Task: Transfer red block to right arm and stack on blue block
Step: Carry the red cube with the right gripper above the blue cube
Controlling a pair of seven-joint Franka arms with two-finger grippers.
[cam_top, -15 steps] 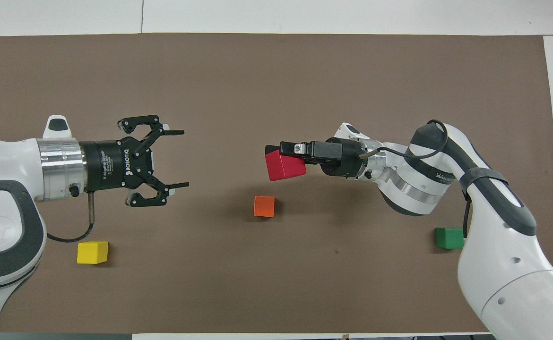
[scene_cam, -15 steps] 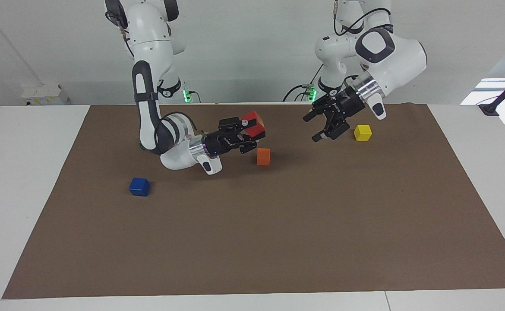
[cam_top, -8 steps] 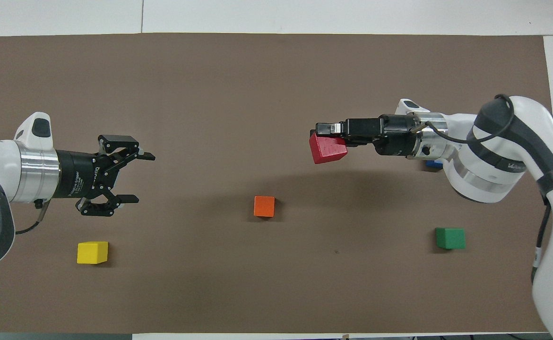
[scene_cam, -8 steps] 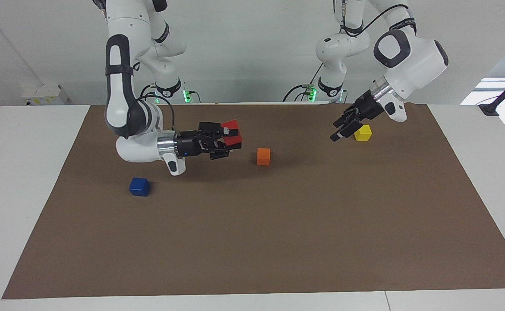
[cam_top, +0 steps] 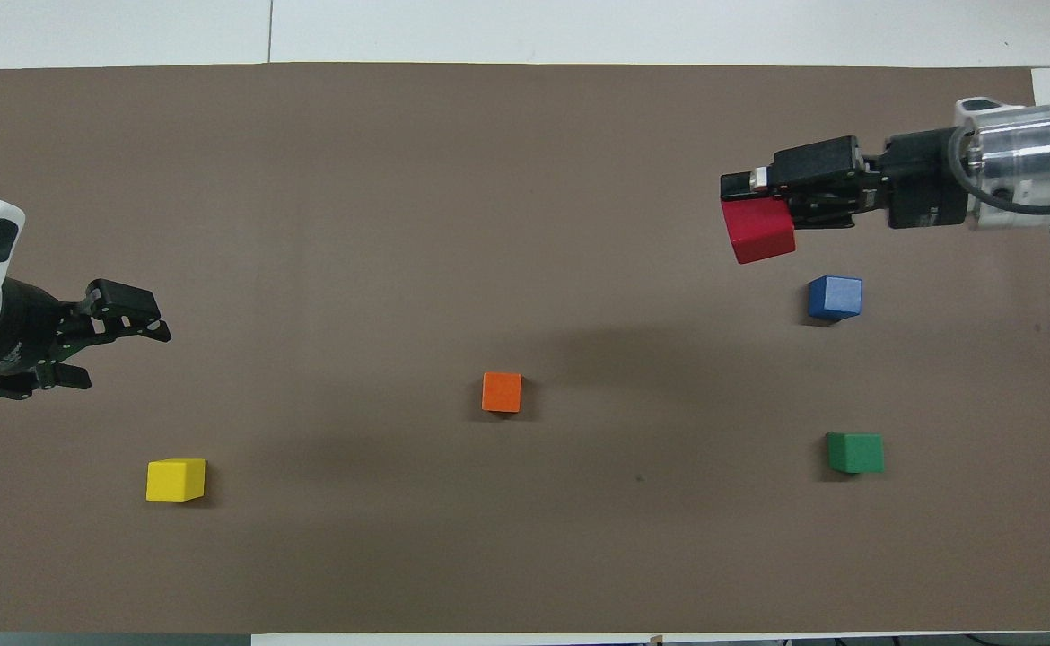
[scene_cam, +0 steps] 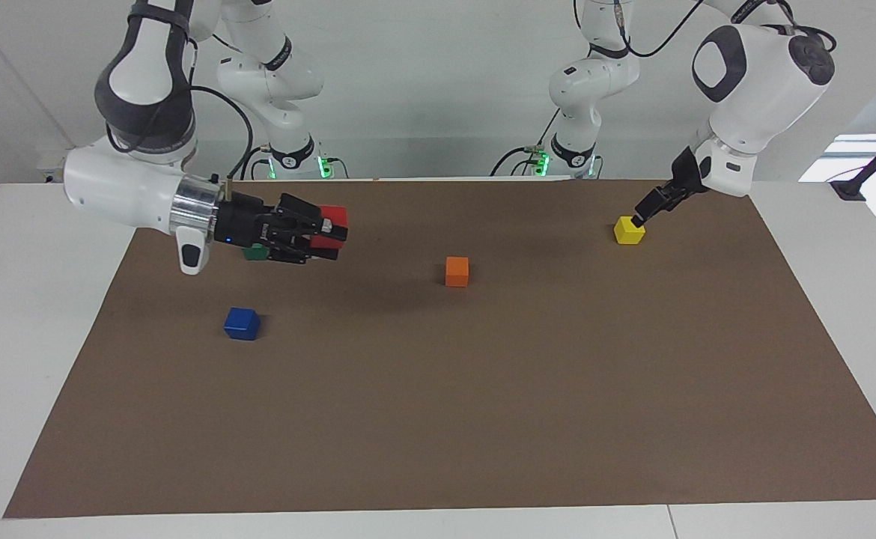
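The right pincer (scene_cam: 323, 234) sits in the upper left of the facing view, raised above the brown mat (scene_cam: 483, 419) on the counter (scene_cam: 34, 314), its fingers clamped on the red block (scene_cam: 331, 227). In the overhead view that red block (cam_top: 761, 237) hangs at the upper right of the frame, with the blue block (cam_top: 835, 298) lying on the mat just below it in the frame and apart from it. The left pincer (cam_top: 121, 336) hangs at the left edge of the overhead frame, fingers spread with nothing between them, above the yellow block (cam_top: 176, 479) in the frame. An orange block (cam_top: 502, 392) lies mid-frame and a green block (cam_top: 854, 452) at the lower right.
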